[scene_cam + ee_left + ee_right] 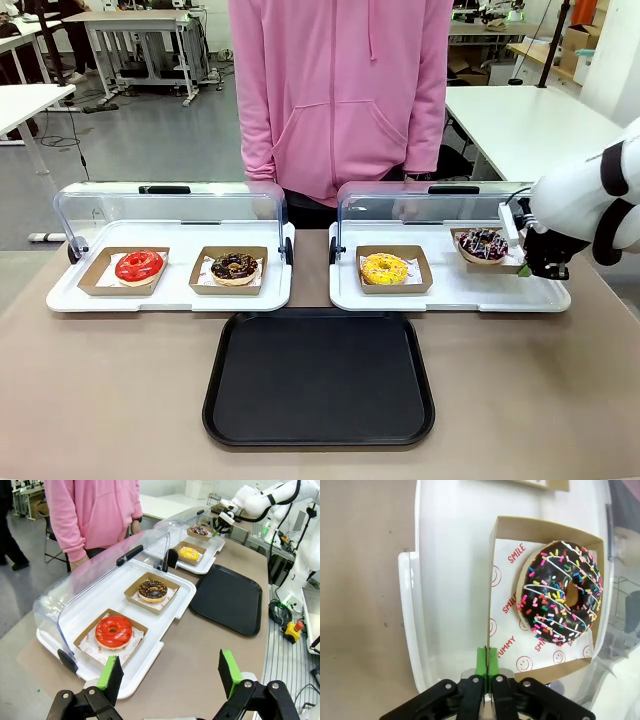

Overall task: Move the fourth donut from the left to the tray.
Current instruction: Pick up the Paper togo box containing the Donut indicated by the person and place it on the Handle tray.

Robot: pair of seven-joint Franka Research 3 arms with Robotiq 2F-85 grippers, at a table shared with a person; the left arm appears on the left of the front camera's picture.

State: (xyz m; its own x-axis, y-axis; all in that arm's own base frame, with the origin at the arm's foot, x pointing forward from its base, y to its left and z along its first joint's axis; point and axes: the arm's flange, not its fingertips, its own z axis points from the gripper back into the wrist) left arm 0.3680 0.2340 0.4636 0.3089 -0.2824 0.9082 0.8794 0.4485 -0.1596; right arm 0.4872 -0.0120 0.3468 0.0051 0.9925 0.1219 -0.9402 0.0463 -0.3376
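Chocolate-glazed ring donut (483, 244) with pink, white and coloured sprinkles sits in its small brown cardboard tray (540, 526), at the right end of the right white lidded tray (450, 292) on the far half of the tabletop (100, 380). At the tabletop's left end, the left arm's fingers (227, 672) hang spread wide. The left white lidded tray (170, 295) carries a red-glazed donut (139, 266) and a nut-crumbed chocolate donut (235, 266). The large flat black plastic tray (318, 378) lies near, in the middle. A yellow donut (385, 268) sits just left of the sprinkled one. The right arm's fingers (487, 661) are pinched narrow on the cardboard tray's edge near its right near corner.
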